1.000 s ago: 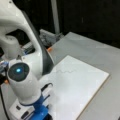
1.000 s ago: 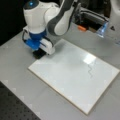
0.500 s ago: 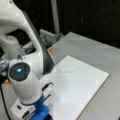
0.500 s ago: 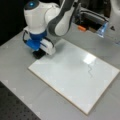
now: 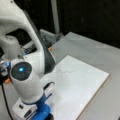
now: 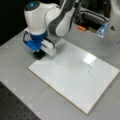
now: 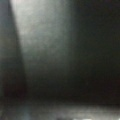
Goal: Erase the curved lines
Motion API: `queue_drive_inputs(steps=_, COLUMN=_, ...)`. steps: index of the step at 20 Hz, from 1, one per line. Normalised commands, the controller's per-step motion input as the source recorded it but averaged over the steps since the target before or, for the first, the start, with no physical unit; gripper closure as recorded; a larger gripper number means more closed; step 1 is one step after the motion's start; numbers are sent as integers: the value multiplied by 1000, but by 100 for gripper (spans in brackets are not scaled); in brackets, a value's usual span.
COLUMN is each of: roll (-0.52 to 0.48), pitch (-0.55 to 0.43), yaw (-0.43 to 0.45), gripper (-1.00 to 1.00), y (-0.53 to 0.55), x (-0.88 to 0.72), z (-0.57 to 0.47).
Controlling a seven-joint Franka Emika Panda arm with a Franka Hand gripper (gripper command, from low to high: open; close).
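Note:
The curve lines (image 6: 89, 70) are a thin grey wavy squiggle on the right part of the white board (image 6: 67, 82) in a front view, beside a bright glare spot. They also show faintly as curve lines (image 5: 65, 71) near the far edge of the board (image 5: 85, 87). My gripper (image 6: 40, 55) hangs under the blue wrist piece, low over the board's far left corner, well apart from the squiggle. In a front view the gripper (image 5: 47, 116) is cut off at the bottom edge. The wrist view shows only dark blur.
A small orange object (image 6: 81, 28) and a clear bluish item (image 6: 102, 29) lie behind the board among dark equipment. A dark perforated floor shows past the table's near left edge. The arm's white body (image 5: 25, 50) blocks the left side of a front view.

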Motion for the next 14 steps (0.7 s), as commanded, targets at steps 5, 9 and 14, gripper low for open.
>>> queue_drive_inputs(steps=5, roll=63, pitch=-57, yaw=-87, gripper=100, y=7, x=-176, z=161)
queue_drive_inputs(steps=9, roll=31, pitch=-29, yaw=-101, gripper=100, y=54, x=-231, z=163)
queue_drive_inputs(steps=14, roll=25, pitch=-45, yaw=-132, gripper=100, y=148, x=-199, z=51)
